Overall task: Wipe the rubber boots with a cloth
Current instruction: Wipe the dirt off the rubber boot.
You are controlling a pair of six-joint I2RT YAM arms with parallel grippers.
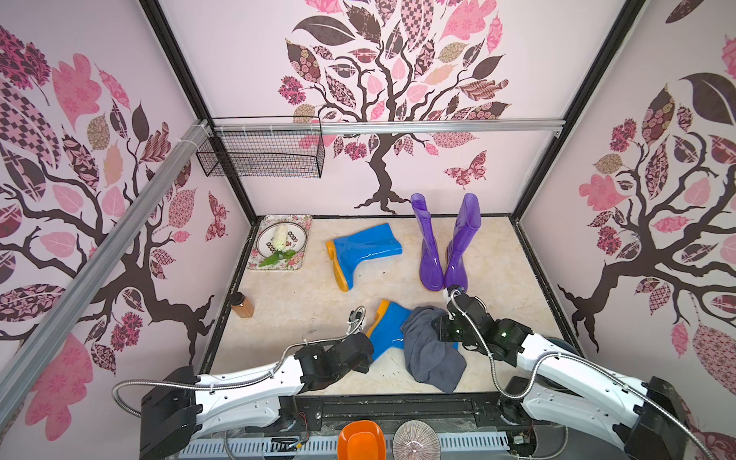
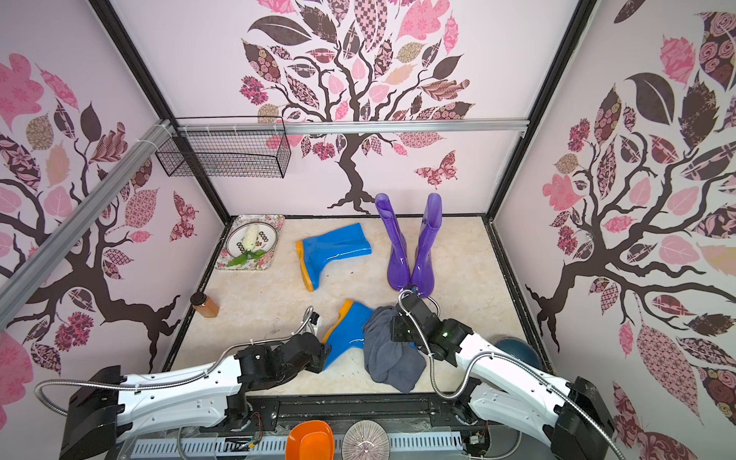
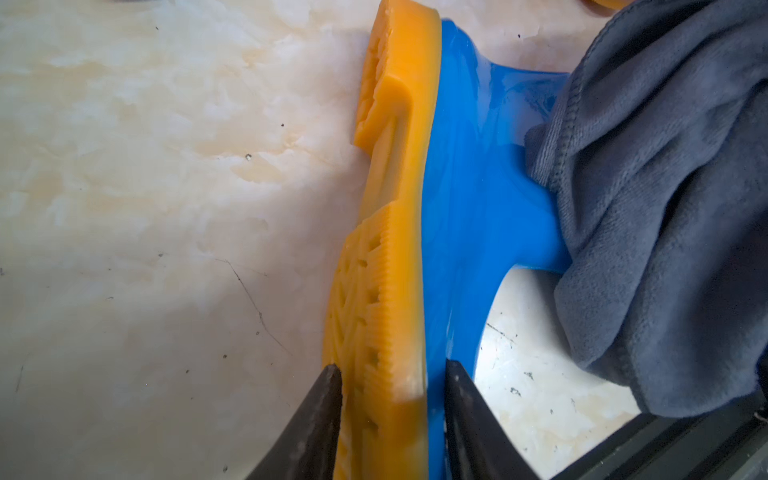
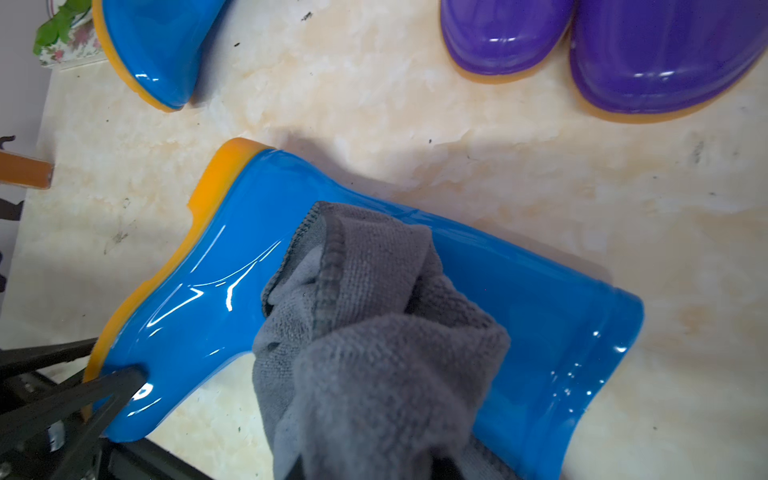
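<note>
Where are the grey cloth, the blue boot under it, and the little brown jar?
grey cloth [image 1: 432, 354], in a top view, on its bunched middle.
near blue boot [image 1: 388, 330], in a top view, on its glossy foot.
brown jar [image 1: 245, 307], in a top view, on its amber body.

grey cloth [image 4: 374, 332] bunched on lying blue boot [image 4: 540, 307] | purple boots [image 4: 665, 54] beyond, toes side by side
</note>
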